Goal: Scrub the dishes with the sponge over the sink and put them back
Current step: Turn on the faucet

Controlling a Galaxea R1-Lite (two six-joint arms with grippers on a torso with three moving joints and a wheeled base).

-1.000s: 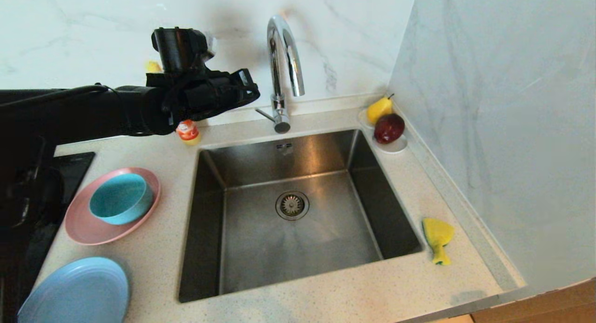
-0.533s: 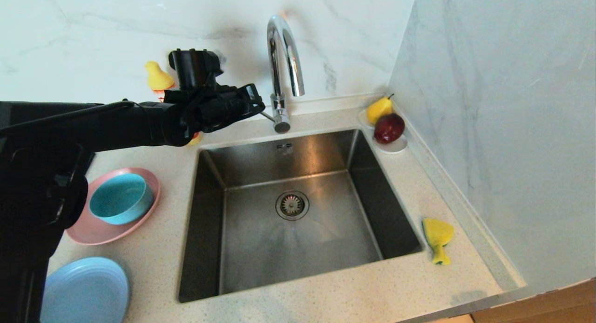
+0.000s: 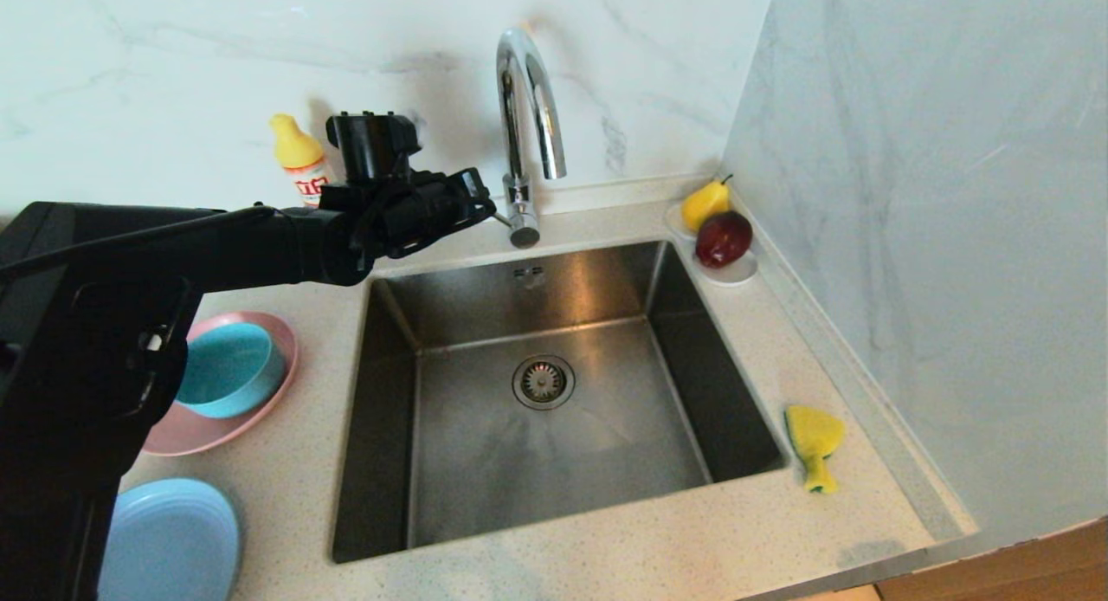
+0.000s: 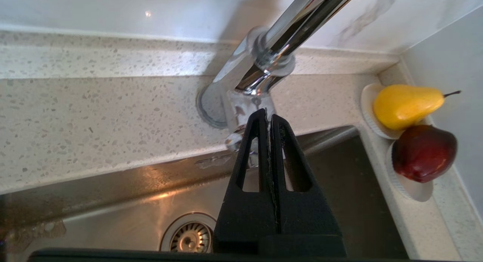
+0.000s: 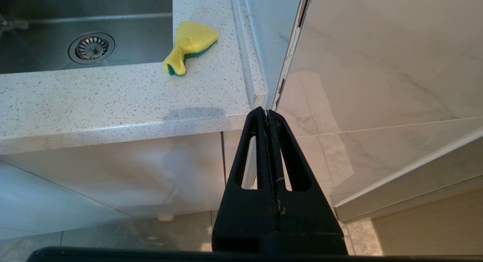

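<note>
Reaching across the worktop, your left gripper [image 4: 267, 116] hangs w/ fingers pressed together on nothing, tips just at the lever of the tall chrome arched tap [image 3: 524, 107], prob. lined up to nudge the water on before any scrubbing.

Nearest you, the wide light-blue round plate [image 3: 173, 540] sits at the counter's front left; behind it the small teal straight-sided bowl [image 3: 229, 367] rests in the wide pink round plate [image 3: 260, 410], all beside the basin for a short lift.

The square brushed-steel sink [image 3: 485, 462] lies bare, so there's room above it.

The yellow fish-shaped sponge w/ green scouring layer [image 3: 814, 445] lies right of the rim, close to the side wall: tight approach there.

Right gripper [image 5: 268, 114], also closed and empty, is parked higher than the counter's front corner.
</note>
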